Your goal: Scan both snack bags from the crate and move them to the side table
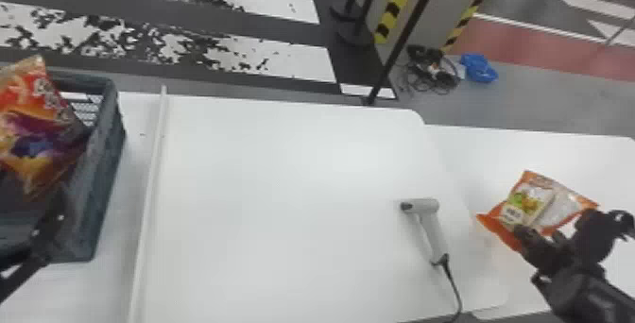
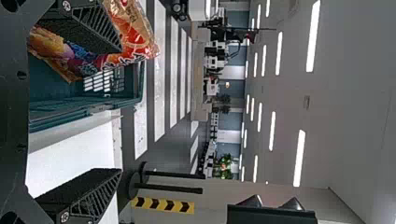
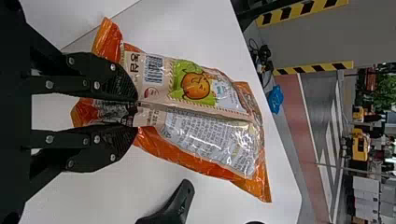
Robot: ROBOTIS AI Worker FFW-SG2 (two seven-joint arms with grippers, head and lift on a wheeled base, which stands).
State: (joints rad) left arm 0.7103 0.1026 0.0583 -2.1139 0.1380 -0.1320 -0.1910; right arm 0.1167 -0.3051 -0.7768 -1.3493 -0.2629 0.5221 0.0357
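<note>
My left gripper (image 1: 49,226) is at the crate (image 1: 105,166) on the left, close to a red and purple snack bag (image 1: 35,131) tilted up against the crate's inside. In the left wrist view the left gripper (image 2: 120,111) has its fingers wide apart, with the snack bag (image 2: 135,35) partly behind one of them. My right gripper (image 1: 553,236) is over the side table (image 1: 586,157), shut on one end of an orange snack bag (image 1: 529,199). The right gripper (image 3: 136,114) pinches that orange bag (image 3: 210,135) near its barcode. A grey scanner (image 1: 431,223) lies on the middle table.
The middle table (image 1: 283,180) has a raised white strip (image 1: 150,194) along its left side. A black cable (image 1: 453,285) runs from the scanner to the front edge. Behind the tables stand a dark pole (image 1: 401,43) and striped posts.
</note>
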